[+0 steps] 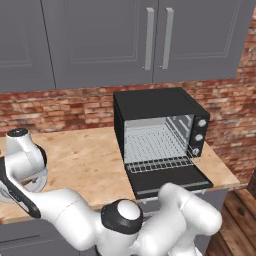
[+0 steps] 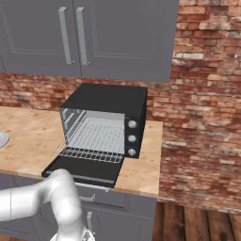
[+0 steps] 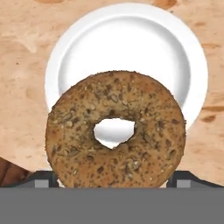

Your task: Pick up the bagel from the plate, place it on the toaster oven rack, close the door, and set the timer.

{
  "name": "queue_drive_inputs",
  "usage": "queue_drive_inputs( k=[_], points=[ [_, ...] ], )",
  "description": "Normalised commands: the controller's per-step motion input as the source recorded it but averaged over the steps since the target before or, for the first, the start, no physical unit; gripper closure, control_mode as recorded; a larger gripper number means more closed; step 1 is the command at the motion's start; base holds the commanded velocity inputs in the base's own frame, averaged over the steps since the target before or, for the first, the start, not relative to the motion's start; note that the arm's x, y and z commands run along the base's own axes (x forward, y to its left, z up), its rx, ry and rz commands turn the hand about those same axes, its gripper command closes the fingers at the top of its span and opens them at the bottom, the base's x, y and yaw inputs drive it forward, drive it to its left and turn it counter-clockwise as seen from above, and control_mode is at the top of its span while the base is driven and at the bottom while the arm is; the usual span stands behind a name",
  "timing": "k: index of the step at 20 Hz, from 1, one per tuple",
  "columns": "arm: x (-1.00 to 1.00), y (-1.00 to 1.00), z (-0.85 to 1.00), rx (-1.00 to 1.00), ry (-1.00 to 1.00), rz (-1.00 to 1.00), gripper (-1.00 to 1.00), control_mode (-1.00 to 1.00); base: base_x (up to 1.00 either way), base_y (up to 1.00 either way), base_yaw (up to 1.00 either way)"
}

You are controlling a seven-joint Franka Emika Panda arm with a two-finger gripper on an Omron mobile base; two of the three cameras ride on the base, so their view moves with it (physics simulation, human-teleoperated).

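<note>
In the hand view the brown seeded bagel (image 3: 114,131) hangs close under the camera, above the white plate (image 3: 131,48) on the wooden counter. My gripper (image 3: 112,179) is shut on the bagel, with a dark fingertip (image 3: 41,179) at each lower side of it. My hand (image 1: 22,150) is at the far left of the counter, over the plate (image 1: 39,182). The toaster oven (image 1: 155,107) stands to the right with its black door (image 1: 167,181) folded down flat. Its silvery rack (image 1: 160,164) is slid partly out over the door, also seen as the rack (image 2: 92,154) above the door (image 2: 82,170).
Three knobs (image 1: 200,136) line the oven's right side. Grey wall cabinets (image 1: 125,35) hang above, against a brick wall. The counter's edge (image 2: 141,190) ends just right of the oven. My white arm (image 1: 150,225) crosses the foreground.
</note>
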Motion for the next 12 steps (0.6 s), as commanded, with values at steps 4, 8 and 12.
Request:
queue_drive_inputs(
  k=[4, 8, 12],
  points=[
    [-0.69, -0.94, 0.15, 0.00, -0.05, -0.16, 1.00, -1.00, 0.00, 0.00, 0.00],
    [-0.45, -1.00, 0.24, 0.00, -0.13, -0.17, 1.00, -1.00, 0.00, 0.00, 0.00],
    [-0.28, -1.00, 0.46, 0.00, -0.17, -0.15, 1.00, -1.00, 0.00, 0.00, 0.00]
  ],
)
